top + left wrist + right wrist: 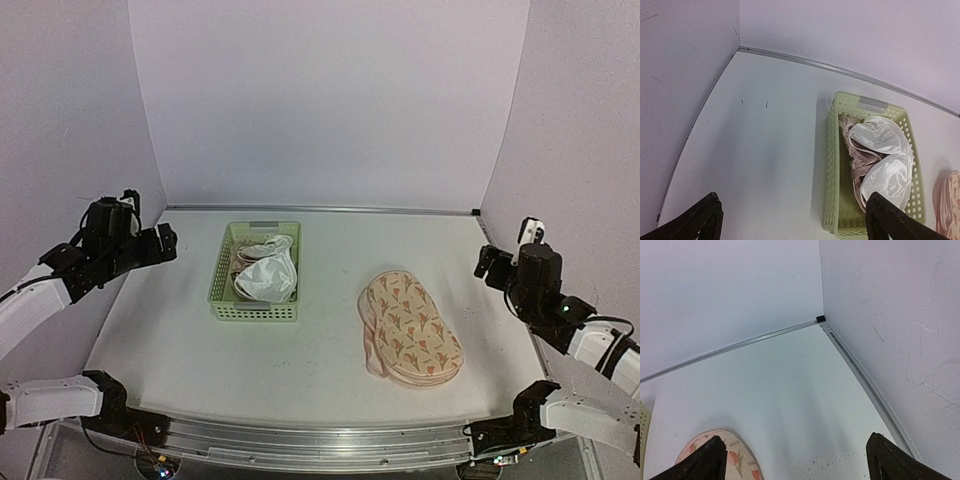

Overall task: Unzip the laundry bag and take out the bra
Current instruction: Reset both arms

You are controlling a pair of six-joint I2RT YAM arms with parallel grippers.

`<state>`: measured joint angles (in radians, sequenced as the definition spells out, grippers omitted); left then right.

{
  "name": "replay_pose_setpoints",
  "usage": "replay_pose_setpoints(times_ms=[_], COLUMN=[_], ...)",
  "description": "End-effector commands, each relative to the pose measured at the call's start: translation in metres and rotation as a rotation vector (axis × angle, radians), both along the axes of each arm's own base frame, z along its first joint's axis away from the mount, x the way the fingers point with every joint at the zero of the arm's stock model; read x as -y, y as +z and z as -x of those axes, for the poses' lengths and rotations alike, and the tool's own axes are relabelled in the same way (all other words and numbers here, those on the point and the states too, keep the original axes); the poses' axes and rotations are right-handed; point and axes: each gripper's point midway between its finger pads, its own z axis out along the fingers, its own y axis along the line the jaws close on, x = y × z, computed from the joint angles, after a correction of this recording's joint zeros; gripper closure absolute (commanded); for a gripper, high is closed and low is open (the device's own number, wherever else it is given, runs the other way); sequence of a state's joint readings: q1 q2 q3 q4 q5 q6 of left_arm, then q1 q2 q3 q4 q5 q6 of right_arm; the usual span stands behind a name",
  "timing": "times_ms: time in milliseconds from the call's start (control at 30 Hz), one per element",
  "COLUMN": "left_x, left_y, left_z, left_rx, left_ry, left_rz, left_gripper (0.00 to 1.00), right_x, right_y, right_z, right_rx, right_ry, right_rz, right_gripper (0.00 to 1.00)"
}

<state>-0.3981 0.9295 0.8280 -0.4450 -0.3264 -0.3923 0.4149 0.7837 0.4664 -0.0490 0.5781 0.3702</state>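
The laundry bag (409,327), peanut-shaped, beige-pink with orange-red and green motifs, lies closed and flat on the table right of centre. Its far end shows in the right wrist view (735,455) and its edge in the left wrist view (951,205). No bra shows outside it apart from garments in the basket. My left gripper (165,243) is open and empty, held above the table's left edge. My right gripper (487,265) is open and empty, held above the right edge, right of the bag. Both are well apart from the bag.
A light green lattice basket (223,296) stands left of centre, also in the left wrist view (826,165). It holds a white satin garment (268,275) over a pink lace one (855,160). Purple walls close the back and sides.
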Motion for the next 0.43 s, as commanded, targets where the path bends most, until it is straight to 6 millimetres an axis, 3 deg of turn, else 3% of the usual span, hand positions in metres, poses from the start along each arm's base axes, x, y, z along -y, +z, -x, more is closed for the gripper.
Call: replay_pose_setpoints(times_ms=[0,200,300,400], left_x=[-0.002,-0.001,-0.003,-0.005], left_y=[0.015,0.011,0.009,0.01], left_z=[0.003,0.016,0.021,0.024], left_rx=[0.092,0.103,0.118,0.13], left_ry=[0.016,0.01,0.016,0.018], left_rz=[0.064,0.141,0.165,0.167], left_gripper=[0.0,0.0,0.0,0.01], right_x=[-0.004,0.006,-0.007,-0.005], right_y=[0.02,0.021,0.029,0.036], right_z=[0.007,0.025,0.029,0.03], right_rx=[0.111,0.147,0.156,0.17], right_ry=[0.026,0.005,0.106,0.095], right_rz=[-0.119,-0.159,-0.142,-0.161], right_gripper=[0.02,0.02,0.02,0.02])
